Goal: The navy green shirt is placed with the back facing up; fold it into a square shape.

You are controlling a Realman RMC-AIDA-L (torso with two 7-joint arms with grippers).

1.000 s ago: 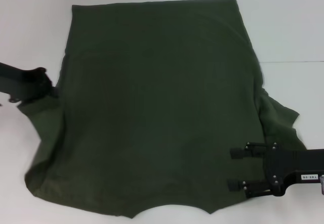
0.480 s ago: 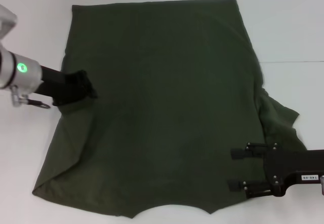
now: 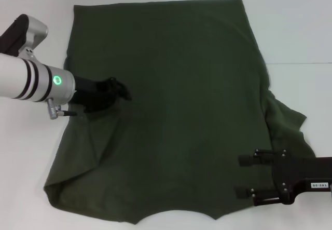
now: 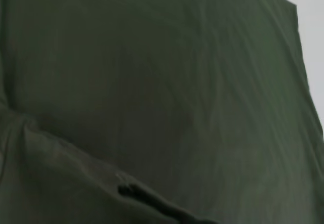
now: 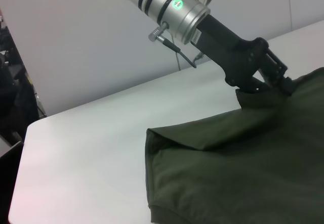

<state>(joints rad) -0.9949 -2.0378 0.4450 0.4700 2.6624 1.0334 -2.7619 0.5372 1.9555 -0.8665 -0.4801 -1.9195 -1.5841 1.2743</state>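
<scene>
So my left pincer (image 3: 120,91) is starting to let go of the left sleeve edge of the navy green shirt (image 3: 171,100), and over the last second I've dragged it well inward, from off the cloth's side to over the shirt's back. The sleeve side now lies doubled over behind my fingertips, with a diagonal crease trailing back to the near left corner. I'd say that's the first side fold about half done. The rest of the shirt is spread flat on the white table (image 3: 301,27), ahead of and beside the pincer.

My right pincer (image 3: 248,175) sits wide open at the shirt's near right edge, holding nothing.

Writing-wise: there's a small white label on the right arm, too tiny to read. No lettering shows on the shirt.
</scene>
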